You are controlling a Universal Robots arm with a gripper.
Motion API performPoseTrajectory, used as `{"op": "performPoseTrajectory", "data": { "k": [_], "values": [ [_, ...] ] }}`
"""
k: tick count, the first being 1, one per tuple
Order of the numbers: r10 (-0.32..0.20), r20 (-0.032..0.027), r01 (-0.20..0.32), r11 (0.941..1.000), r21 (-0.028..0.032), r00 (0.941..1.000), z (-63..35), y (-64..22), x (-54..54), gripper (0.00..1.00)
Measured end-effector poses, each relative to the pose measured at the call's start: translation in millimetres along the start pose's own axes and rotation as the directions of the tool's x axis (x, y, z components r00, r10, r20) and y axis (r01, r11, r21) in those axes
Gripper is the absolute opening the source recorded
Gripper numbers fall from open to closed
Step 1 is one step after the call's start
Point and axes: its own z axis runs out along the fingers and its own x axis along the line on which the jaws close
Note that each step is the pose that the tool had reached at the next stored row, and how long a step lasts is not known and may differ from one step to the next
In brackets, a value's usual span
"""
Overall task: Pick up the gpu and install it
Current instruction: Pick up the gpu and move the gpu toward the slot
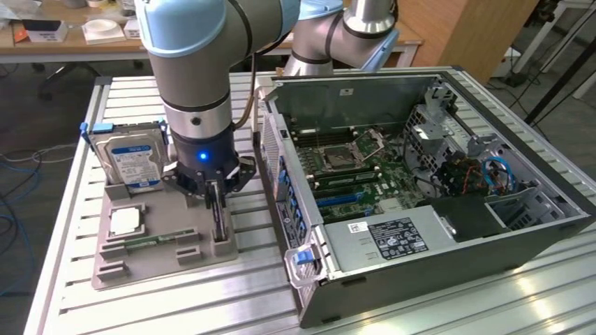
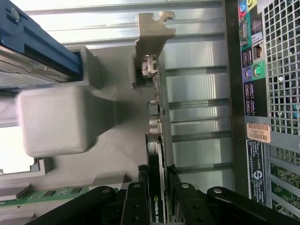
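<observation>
Gripper (image 1: 217, 204) at gpu (image 1: 220, 229) (slatted table (image 1: 186, 303) beneath).

gpu (image 1: 220, 227): thin flat card with a black face, seen edge-on in the wrist view.
Bracket: silver bracket (image 2: 152, 33) at one end, its tab bent over the end of the card.
Pose: upright on its long edge, not tilted.
Place: seated in a slot of the grey holder (image 1: 149, 269), along the holder's side at the exterior view's right.
</observation>
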Motion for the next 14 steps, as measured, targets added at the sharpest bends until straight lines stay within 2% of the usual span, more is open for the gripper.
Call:
{"op": "performPoseTrajectory", "data": {
  "k": [2, 14],
  "values": [
    [0.0, -0.0002, 0.0, 1.0, -0.0007, 1.0, -0.1, 0.0, 0.0, 0.27],
    [0.0, -0.0003, 0.0, 1.0, -0.0016, 1.0, 0.0, 0.0, 0.0, 0.27]
  ]
}}
